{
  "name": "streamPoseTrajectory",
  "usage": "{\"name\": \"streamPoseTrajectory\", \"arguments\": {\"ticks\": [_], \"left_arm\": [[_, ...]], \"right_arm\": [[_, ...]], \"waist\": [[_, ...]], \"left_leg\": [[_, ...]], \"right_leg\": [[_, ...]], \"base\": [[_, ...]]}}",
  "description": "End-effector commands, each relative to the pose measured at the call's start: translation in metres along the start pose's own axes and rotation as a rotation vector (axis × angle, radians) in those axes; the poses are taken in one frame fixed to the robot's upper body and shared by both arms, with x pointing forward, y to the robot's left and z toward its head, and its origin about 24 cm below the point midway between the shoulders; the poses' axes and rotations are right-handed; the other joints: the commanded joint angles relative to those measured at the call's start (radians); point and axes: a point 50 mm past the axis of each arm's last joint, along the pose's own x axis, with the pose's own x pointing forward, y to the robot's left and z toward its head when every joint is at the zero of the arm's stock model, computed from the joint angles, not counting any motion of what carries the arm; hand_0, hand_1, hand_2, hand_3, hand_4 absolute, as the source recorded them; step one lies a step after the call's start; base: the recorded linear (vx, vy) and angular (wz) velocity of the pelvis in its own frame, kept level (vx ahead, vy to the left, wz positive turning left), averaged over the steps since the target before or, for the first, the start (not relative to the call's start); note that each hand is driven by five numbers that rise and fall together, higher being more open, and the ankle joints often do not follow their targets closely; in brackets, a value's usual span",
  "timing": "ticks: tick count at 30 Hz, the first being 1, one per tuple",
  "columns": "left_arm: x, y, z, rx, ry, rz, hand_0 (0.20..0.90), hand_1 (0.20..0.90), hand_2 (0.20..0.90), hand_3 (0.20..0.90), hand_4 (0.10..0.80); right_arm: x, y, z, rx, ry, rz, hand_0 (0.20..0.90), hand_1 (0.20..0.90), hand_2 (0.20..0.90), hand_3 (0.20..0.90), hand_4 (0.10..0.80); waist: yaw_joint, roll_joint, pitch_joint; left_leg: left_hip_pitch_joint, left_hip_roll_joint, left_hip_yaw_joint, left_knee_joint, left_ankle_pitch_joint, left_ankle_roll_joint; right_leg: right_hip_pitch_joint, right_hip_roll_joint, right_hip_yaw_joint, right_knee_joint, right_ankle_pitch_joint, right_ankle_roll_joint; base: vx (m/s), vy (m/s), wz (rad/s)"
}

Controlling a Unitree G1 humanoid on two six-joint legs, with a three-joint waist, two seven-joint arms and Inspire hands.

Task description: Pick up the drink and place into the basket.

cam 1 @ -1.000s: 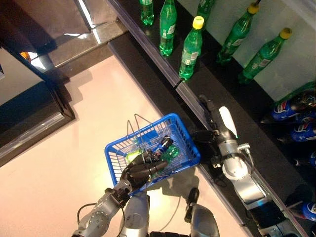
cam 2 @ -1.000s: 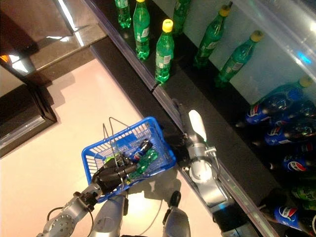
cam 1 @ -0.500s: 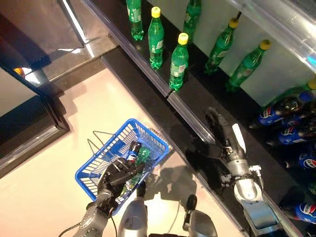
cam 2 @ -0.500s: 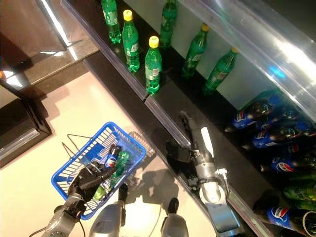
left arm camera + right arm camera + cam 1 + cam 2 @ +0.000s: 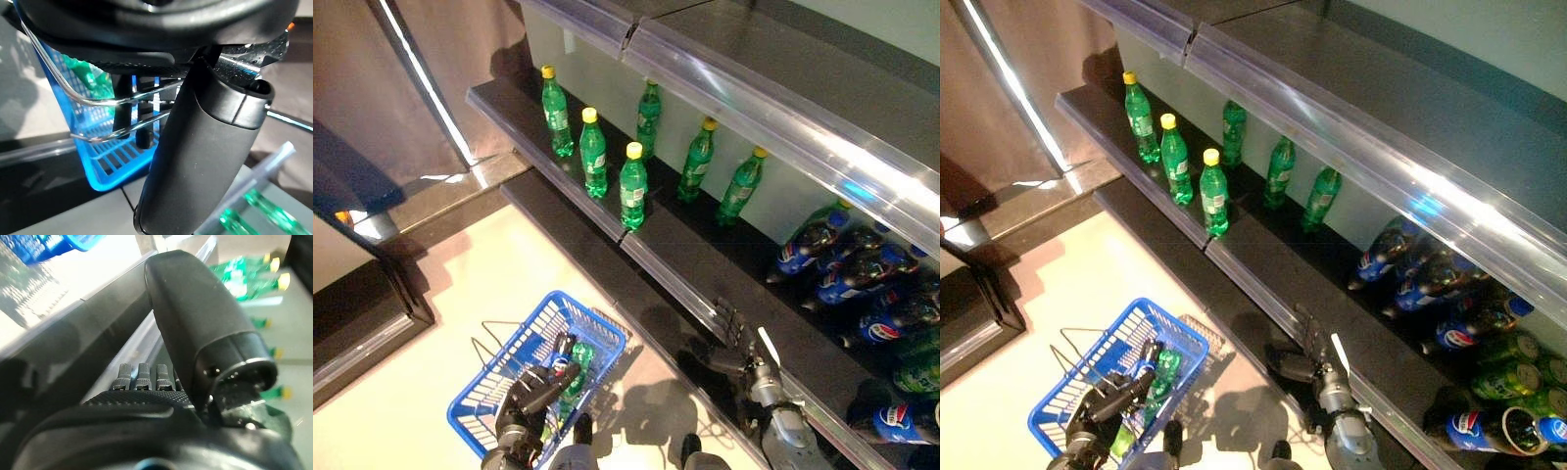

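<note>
My left hand is shut on the thin wire handles of the blue basket, which hangs low at the left above the floor. Inside it lie a dark cola bottle and a green bottle. My right hand is open and empty, its fingers straight over the dark lower shelf ledge, apart from any drink. Green bottles with yellow caps stand on the upper shelf. Blue-labelled cola bottles lie on the shelf to the right of my right hand.
A clear plastic rail runs along the shelf front. A slanted clear cover overhangs the shelves. A dark cabinet stands at the left. Pale floor lies between it and the shelving.
The camera has tilted up, showing more of the shelves. My right hand has moved level along the ledge. The blue basket still hangs from my left hand.
</note>
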Motion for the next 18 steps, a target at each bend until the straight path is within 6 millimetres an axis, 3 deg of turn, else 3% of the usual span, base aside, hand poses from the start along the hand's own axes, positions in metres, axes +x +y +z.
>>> {"name": "streamPoseTrajectory", "arguments": {"ticks": [1,18], "left_arm": [[0.007,-0.063,0.091,-0.030,-0.560,-0.305,0.300,0.300,0.300,0.200,0.100],[0.019,-0.062,0.067,-0.052,-0.464,-0.234,0.300,0.300,0.300,0.200,0.100]], "right_arm": [[0.002,0.002,0.024,0.026,-0.179,0.037,0.900,0.900,0.900,0.900,0.800],[0.008,0.010,0.007,0.004,-0.111,0.015,0.900,0.900,0.900,0.900,0.800]], "waist": [[-0.001,0.060,-0.153],[-0.005,0.052,-0.162]], "left_leg": [[0.011,0.022,-0.049,0.053,-0.065,-0.032],[0.011,0.038,-0.041,0.050,-0.067,-0.040]], "right_leg": [[-0.043,0.028,0.016,0.017,0.079,-0.013],[-0.047,0.020,0.012,-0.007,0.095,-0.008]], "base": [[-0.015,-0.025,-0.15],[0.000,-0.004,-0.01]]}}
